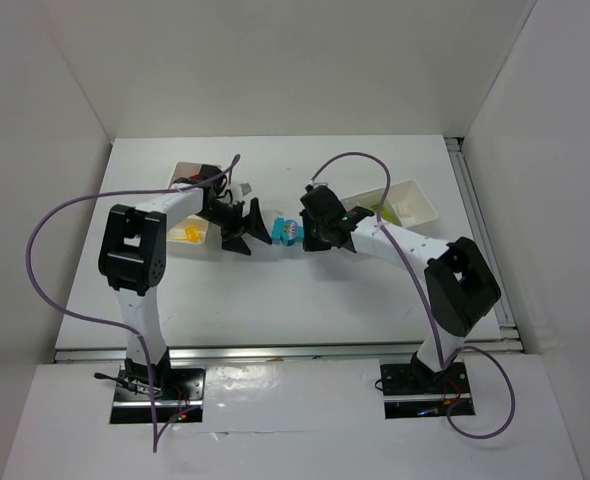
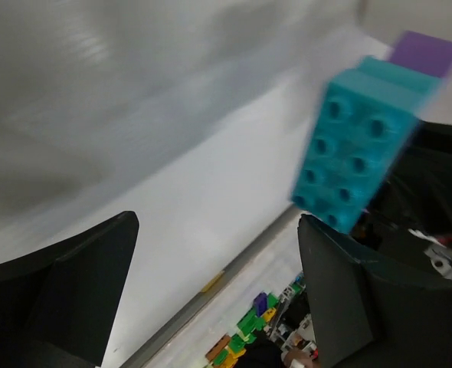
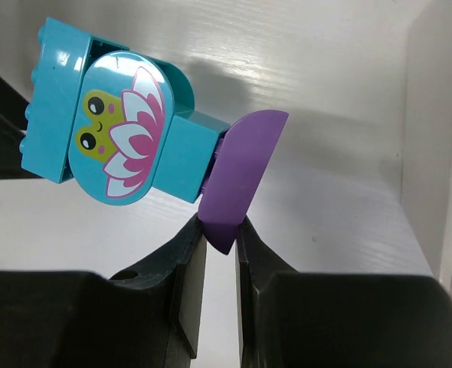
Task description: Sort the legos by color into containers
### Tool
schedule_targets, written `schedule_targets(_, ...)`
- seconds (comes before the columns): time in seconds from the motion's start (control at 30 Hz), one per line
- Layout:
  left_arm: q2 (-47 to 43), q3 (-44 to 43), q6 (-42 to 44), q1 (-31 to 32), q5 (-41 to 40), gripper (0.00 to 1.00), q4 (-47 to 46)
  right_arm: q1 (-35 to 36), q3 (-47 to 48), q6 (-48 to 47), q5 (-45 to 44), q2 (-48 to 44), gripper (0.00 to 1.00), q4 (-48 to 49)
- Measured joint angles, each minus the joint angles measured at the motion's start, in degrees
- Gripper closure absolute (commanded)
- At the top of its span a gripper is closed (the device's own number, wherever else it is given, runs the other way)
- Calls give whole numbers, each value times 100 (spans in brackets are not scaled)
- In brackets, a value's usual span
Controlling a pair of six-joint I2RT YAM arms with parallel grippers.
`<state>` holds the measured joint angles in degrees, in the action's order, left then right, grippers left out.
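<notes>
**A:** What lies farthest left of the cyan brick (image 1: 288,232)?

**B:** A white tray (image 1: 182,172), well to its left, with 1 yellow brick (image 1: 186,235) in the near compartment. The left arm (image 1: 135,250) reaches across that tray.

**A:** And the left jaws?

**B:** Spread wide, gripping nothing. They face the cyan brick from just left of it. In the blurred left wrist view the brick hangs beyond the tips, over the right-hand finger (image 2: 341,307) and not between the 2 fingers.

**A:** The brick itself?

**B:** It is held up clear of the desk (image 1: 275,300). On its side sits a rounded cyan piece (image 3: 115,126) printed with a green frog on a pink flower. A purple piece (image 3: 237,172) joins its right end.

**A:** The right jaws?

**B:** Just right of the cyan brick, pressed together on the purple piece's lower tip, 1 finger (image 3: 184,284) on each side. They pinch only the purple piece. In the right wrist view the cyan brick stands above and to the left of the jaws, apart from them.

**A:** Further right?

**B:** A 2nd white tray (image 1: 420,195), well right of the brick, holding lime green bricks (image 1: 383,212). I cannot tell which compartment.
</notes>
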<state>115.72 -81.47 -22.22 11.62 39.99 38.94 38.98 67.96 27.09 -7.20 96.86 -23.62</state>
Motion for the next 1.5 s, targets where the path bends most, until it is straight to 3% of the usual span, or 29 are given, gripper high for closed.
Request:
schedule_targets(0.3, -474, 48, -48, -26, 1729, 3, -844, 13, -114, -140, 138, -61, 100, 109)
schedule_targets(0.53, -485, 50, -192, -24, 2184, 6, -1163, 13, -116, -149, 186, -186, 100, 181)
schedule_targets(0.73, -485, 129, -337, -31, 1871, 10, -1204, 17, -114, -179, 203, -208, 100, 190)
schedule_targets(1.1, -487, -39, -372, -168, 306, 10, -586, -20, -68, -251, -428, -577, 100, 20)
schedule_targets(1.27, -487, -249, -363, -57, 61, 8, -452, -636, -33, -256, -850, -1180, 100, -26)
schedule_targets(1.47, -487, -345, -358, 120, -149, 6, -358, -1338, 17, -251, -1045, -1069, 100, -136)
schedule_targets(1.5, -487, -348, -356, 136, -186, 6, -328, -1401, 22, -256, -1032, -997, 96, -136)
